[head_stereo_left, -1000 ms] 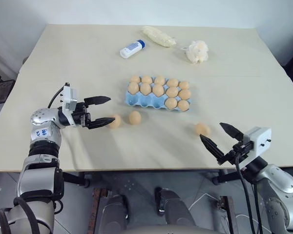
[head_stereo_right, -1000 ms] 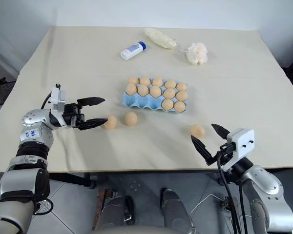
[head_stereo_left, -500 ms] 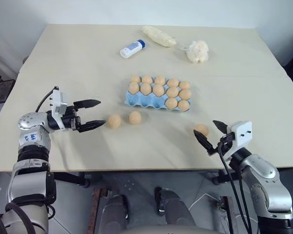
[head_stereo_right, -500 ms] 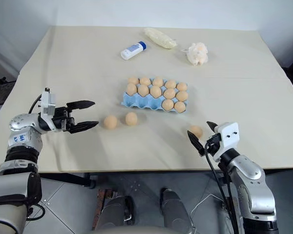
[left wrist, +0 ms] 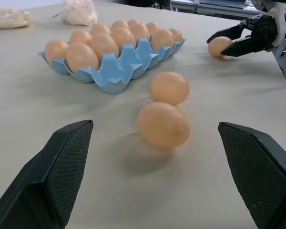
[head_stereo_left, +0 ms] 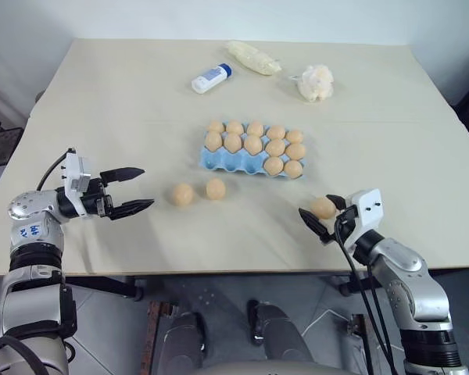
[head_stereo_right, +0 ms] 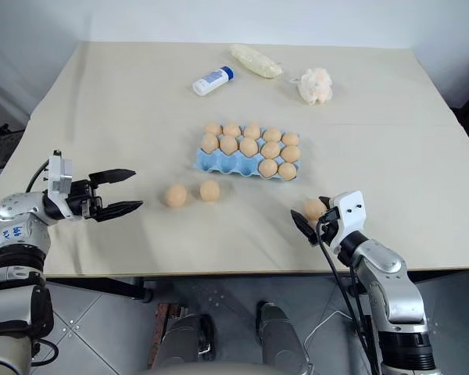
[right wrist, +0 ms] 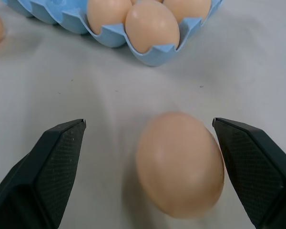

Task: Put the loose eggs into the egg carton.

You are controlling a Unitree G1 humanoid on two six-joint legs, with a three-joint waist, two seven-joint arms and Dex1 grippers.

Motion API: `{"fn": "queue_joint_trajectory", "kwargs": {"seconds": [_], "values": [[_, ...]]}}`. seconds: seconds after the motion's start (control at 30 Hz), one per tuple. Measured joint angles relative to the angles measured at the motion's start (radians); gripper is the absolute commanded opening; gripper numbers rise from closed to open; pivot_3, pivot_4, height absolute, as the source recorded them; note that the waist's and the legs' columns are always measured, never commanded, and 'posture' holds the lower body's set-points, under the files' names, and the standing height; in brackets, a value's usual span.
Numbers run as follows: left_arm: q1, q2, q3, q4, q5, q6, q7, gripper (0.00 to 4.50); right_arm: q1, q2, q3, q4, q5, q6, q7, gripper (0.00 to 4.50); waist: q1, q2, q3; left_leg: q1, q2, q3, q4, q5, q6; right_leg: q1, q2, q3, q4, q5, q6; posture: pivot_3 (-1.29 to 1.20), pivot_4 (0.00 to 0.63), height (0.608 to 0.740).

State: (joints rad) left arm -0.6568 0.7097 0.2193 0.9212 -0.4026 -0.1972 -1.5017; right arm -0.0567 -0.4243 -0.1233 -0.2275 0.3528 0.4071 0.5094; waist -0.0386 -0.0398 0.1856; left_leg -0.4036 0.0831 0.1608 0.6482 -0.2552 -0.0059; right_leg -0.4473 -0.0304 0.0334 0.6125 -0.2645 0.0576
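Note:
The light-blue egg carton (head_stereo_left: 219,162) lies mid-table with several tan eggs in its cups. Two loose eggs (head_stereo_left: 182,194) (head_stereo_left: 216,188) rest side by side just in front of its left end. A third loose egg (head_stereo_left: 323,207) lies nearer the front right. My right gripper (head_stereo_left: 315,205) is open and level, one finger on each side of that egg (right wrist: 180,162); I cannot tell whether they touch it. To the left of the egg pair, my left gripper (head_stereo_left: 147,187) is open and empty, pointing at the pair (left wrist: 163,125) from a short gap away.
At the back of the table lie a white bottle with a blue cap (head_stereo_left: 211,78), a pale yellow lumpy bag (head_stereo_left: 254,57) and a fluffy cream puff (head_stereo_left: 316,82). The table's front edge (head_stereo_left: 219,273) runs on the near side of both grippers.
My left gripper has drawn back to the left, away from the two eggs. My right gripper has moved forward and now has the third egg between its open fingers.

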Motion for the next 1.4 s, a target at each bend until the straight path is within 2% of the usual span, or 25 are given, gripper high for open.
{"fn": "queue_joint_trajectory", "kwargs": {"seconds": [0.03, 0.23, 0.3, 0.47, 0.67, 0.83, 0.93, 1.2, 1.4], "values": [[0.002, 0.0, 0.002, 0.0, -0.003, 0.0, 0.0, 4.5, 0.0, 0.0, 0.0, 0.0, 0.0, 0.009, 0.0, 3.87, 0.0, 0.0, 0.0, 0.0, 0.0, 0.0, 0.0, 0.0, 0.0, 0.0, 0.0, 0.0, 0.0, 0.0, 0.0, 0.0, 0.15, 0.74], [0.02, 0.018, 0.019, -0.001, -0.015, 0.001, 0.0, 4.5, -0.003, 0.0, 0.0, 0.0, 0.005, 0.023, 0.001, 1.92, -0.004, 0.0, 0.0, 0.0, 0.0, 0.0, 0.0, 0.0, 0.0, 0.0, 0.0, 0.0, 0.0, 0.0, 0.0, 0.0, 0.15, 0.74], [0.03, 0.02, 0.028, -0.002, -0.024, 0.001, 0.0, 4.5, -0.007, 0.0, 0.0, 0.0, 0.008, 0.03, 0.001, 1.64, -0.005, 0.0, 0.0, 0.0, 0.0, 0.0, 0.0, 0.0, -0.001, 0.0, 0.0, 0.0, 0.0, 0.0, 0.0, 0.0, 0.15, 0.74], [0.045, 0.038, 0.036, -0.006, -0.037, 0.014, 0.0, 4.5, -0.055, 0.0, -0.001, -0.012, 0.014, 0.047, -0.001, 1.62, -0.014, 0.0, 0.0, 0.0, 0.0, 0.0, 0.0, -0.001, -0.001, 0.0, 0.0, 0.0, 0.001, 0.0, 0.0, 0.0, 0.15, 0.74], [0.061, 0.044, 0.034, -0.044, -0.069, 0.029, 0.0, 4.5, -0.221, 0.006, 0.002, -0.024, 0.022, 0.073, -0.013, 1.62, -0.019, 0.0, 0.0, 0.0, 0.0, 0.001, 0.0, 0.0, -0.001, -0.001, -0.001, 0.0, 0.003, 0.0, 0.0, 0.0, 0.15, 0.74], [0.066, 0.044, 0.025, -0.053, -0.083, 0.036, 0.0, 4.5, -0.373, 0.063, 0.062, 0.022, 0.021, 0.074, -0.017, 1.62, -0.02, 0.0, 0.0, 0.0, 0.001, 0.001, 0.0, 0.001, -0.001, -0.004, 0.0, 0.0, 0.007, 0.0, 0.0, 0.0, 0.15, 0.74], [0.075, 0.044, 0.025, -0.06, -0.085, 0.036, 0.0, 4.5, -0.441, 0.102, 0.102, 0.112, 0.011, 0.049, 0.006, 1.62, -0.02, 0.0, 0.0, -0.002, 0.001, 0.001, 0.0, 0.001, -0.001, -0.007, 0.001, 0.001, 0.009, 0.001, 0.002, 0.0, 0.15, 0.74], [0.1, 0.032, 0.034, -0.125, -0.101, 0.038, 0.0, 4.5, -0.627, 0.194, 0.2, 0.453, -0.097, -0.17, 0.064, 1.62, -0.023, 0.0, 0.0, -0.004, 0.002, 0.005, 0.0, 0.002, -0.002, -0.013, 0.002, 0.001, 0.014, 0.003, 0.006, 0.0, 0.15, 0.74], [0.136, 0.029, 0.038, -0.167, -0.109, 0.046, 0.0, 4.5, -0.681, 0.236, 0.224, 0.607, -0.169, -0.254, 0.064, 1.62, -0.037, 0.0, 0.0, -0.004, 0.003, 0.006, 0.0, 0.002, -0.004, -0.014, 0.002, 0.001, 0.015, 0.003, 0.006, 0.0, 0.15, 0.74]]}}
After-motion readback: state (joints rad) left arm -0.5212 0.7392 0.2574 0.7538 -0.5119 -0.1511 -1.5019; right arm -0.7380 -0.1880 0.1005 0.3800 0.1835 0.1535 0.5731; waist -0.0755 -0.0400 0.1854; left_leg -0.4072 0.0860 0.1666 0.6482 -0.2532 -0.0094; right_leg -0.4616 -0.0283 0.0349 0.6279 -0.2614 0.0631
